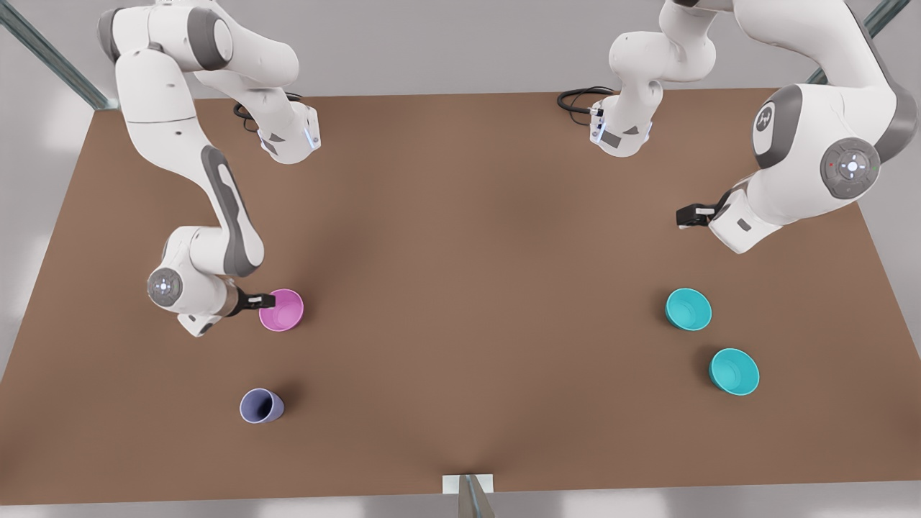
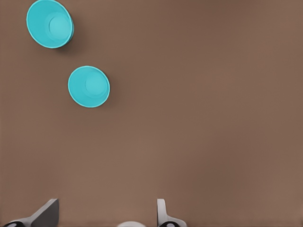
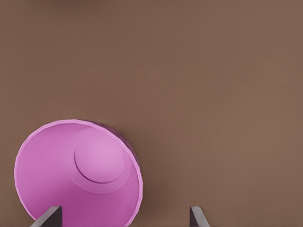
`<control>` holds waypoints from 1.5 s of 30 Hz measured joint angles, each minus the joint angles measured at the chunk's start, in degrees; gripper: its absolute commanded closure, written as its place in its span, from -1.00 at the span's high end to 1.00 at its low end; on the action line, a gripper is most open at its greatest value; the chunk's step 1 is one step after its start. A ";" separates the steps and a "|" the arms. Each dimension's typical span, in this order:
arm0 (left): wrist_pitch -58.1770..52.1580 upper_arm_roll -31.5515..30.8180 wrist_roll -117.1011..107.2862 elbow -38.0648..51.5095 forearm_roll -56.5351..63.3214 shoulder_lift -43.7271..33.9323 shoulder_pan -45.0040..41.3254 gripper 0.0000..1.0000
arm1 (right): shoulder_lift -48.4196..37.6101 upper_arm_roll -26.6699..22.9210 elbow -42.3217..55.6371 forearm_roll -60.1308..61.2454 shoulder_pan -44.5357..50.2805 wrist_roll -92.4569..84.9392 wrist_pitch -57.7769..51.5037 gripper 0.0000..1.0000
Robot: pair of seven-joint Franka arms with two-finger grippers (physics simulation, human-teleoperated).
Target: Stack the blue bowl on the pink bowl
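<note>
The pink bowl (image 1: 282, 310) stands upright on the brown table at the front view's left. My right gripper (image 1: 260, 299) is at its rim, open; in the right wrist view the pink bowl (image 3: 78, 172) has one side of its rim between the fingers (image 3: 49, 216), and my right gripper (image 3: 123, 217) touches nothing that I can see. Two look-alike blue bowls (image 1: 688, 309) (image 1: 734, 371) stand at the front view's right. My left gripper (image 1: 688, 214) hangs open, apart from them; in its wrist view both blue bowls (image 2: 88, 86) (image 2: 49, 23) lie beyond my left gripper (image 2: 105, 215).
A periwinkle cup (image 1: 260, 406) stands nearer the front edge than the pink bowl. The two arm bases (image 1: 291, 137) (image 1: 620, 129) sit at the table's far edge. The wide brown tabletop (image 1: 475, 288) separates the pink bowl from the blue ones.
</note>
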 measured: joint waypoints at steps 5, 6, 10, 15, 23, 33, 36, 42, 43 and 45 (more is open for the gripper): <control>-0.73 0.00 -0.08 -0.09 0.05 0.00 0.02 1.00 | 2.96 0.00 -0.13 1.82 -0.07 0.68 3.08 1.00; -0.87 0.00 -0.09 -0.07 0.06 0.00 0.03 1.00 | 3.41 0.00 -0.11 2.09 -0.14 0.79 3.56 1.00; -1.25 0.00 -0.14 -0.10 0.07 0.00 0.04 1.00 | 5.55 0.00 -0.14 3.10 -0.15 1.16 5.59 0.99; -1.86 0.00 -0.20 -0.05 0.01 0.00 -0.01 1.00 | 5.86 0.02 -0.13 4.40 -0.15 0.74 6.91 -0.57; -2.22 0.00 -0.26 -0.03 -0.01 0.03 0.00 1.00 | 4.90 1.25 4.84 7.10 -0.09 -0.48 4.31 -0.57; -2.26 0.00 -0.31 -0.02 0.04 0.11 -0.07 1.00 | 14.52 11.11 31.11 11.82 17.77 13.04 -0.95 -0.57; -2.22 0.00 -0.32 -0.02 0.06 0.34 -0.11 1.00 | 21.45 10.70 39.23 11.63 24.59 20.23 -0.58 -0.57; -2.19 0.00 -0.33 -0.02 0.07 0.46 -0.05 1.00 | 31.05 9.16 46.54 10.60 31.12 32.22 1.16 -0.57; -2.18 0.00 -0.33 -0.02 0.08 0.49 -0.08 1.00 | 31.74 9.06 46.78 10.50 31.36 33.87 1.59 -0.57; -2.18 0.00 -0.34 -0.02 0.08 0.52 -0.16 1.00 | 32.36 9.00 46.97 10.18 31.56 37.09 2.22 1.00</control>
